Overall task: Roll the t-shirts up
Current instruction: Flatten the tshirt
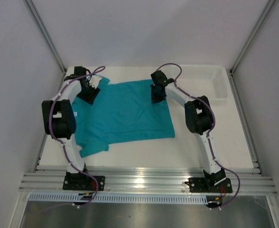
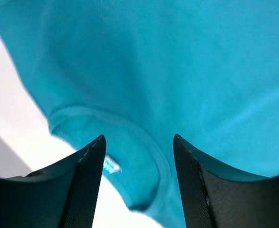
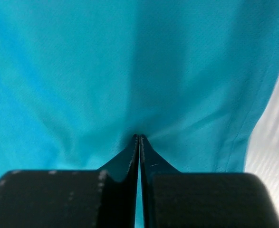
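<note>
The teal t-shirt [image 1: 125,114] lies spread on the white table, with a sleeve toward the near left. My left gripper [image 1: 92,90] is at its far left end. In the left wrist view this gripper [image 2: 138,140] is open just above the collar [image 2: 151,152] and its small white neck label [image 2: 111,166]. My right gripper [image 1: 158,95] is at the shirt's far right edge. In the right wrist view this gripper [image 3: 139,137] is shut on a pinch of the teal fabric [image 3: 82,71], and creases run to its tips.
A white basket [image 1: 210,83] stands at the back right corner of the table. Grey walls and metal posts close in the sides. An aluminium rail [image 1: 144,180] runs along the near edge, where both arm bases are bolted.
</note>
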